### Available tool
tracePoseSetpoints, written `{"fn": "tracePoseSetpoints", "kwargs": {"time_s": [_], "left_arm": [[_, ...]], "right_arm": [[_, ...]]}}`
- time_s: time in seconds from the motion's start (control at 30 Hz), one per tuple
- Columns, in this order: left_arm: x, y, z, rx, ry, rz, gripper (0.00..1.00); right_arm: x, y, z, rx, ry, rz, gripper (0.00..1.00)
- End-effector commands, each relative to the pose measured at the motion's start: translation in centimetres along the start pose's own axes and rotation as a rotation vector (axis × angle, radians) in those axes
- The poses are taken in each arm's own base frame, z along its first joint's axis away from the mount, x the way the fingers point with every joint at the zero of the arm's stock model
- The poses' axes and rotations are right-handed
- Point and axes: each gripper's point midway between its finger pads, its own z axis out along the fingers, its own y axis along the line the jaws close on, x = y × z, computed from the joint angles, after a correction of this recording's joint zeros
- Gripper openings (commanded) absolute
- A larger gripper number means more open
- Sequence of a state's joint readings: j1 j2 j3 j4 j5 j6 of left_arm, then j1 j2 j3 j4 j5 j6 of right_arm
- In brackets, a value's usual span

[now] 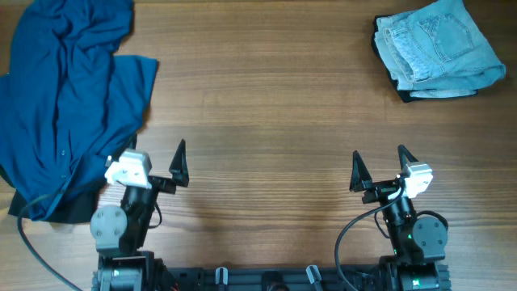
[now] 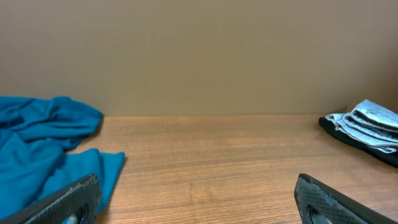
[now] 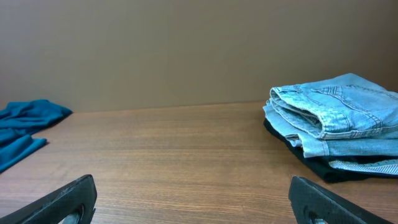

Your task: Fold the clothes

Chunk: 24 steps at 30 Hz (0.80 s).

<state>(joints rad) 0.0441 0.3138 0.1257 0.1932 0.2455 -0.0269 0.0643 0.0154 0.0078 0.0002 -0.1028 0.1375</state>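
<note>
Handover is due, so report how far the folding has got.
Done: the denim pants lie folded at far right, stacked on a dark garment. In hand: nothing; the left hand and right hand are both open and empty, well short of any cloth. Left: the blue garment lies crumpled at far left, not yet folded.

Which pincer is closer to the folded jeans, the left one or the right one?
Right. The jeans lie ahead of the right pincer, slightly to its right; the left pincer is much farther away, across the table beside the blue shirt.
</note>
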Motion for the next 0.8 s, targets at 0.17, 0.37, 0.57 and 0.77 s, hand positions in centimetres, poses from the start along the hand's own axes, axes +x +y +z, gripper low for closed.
{"fn": "tracePoseSetpoints", "kwargs": {"time_s": [0.17,0.37,0.57,0.77], "left_arm": [[0.2,-0.6,-1.6,0.016,-0.051,0.025,1.00],[0.3,-0.8,-2.4,0.016,-0.053,0.026,1.00],[1.0,-0.7,-2.3,0.014,-0.041,0.023,1.00],[3.2,-0.4,-1.9,0.011,-0.004,0.014,1.00]], "right_arm": [[-0.3,-0.1,-0.1,0.007,-0.015,-0.008,1.00],[-0.3,-0.1,-0.1,0.007,-0.015,-0.007,1.00],[-0.3,-0.1,-0.1,0.007,-0.015,-0.007,1.00],[-0.3,-0.1,-0.1,0.007,-0.015,-0.007,1.00]]}}
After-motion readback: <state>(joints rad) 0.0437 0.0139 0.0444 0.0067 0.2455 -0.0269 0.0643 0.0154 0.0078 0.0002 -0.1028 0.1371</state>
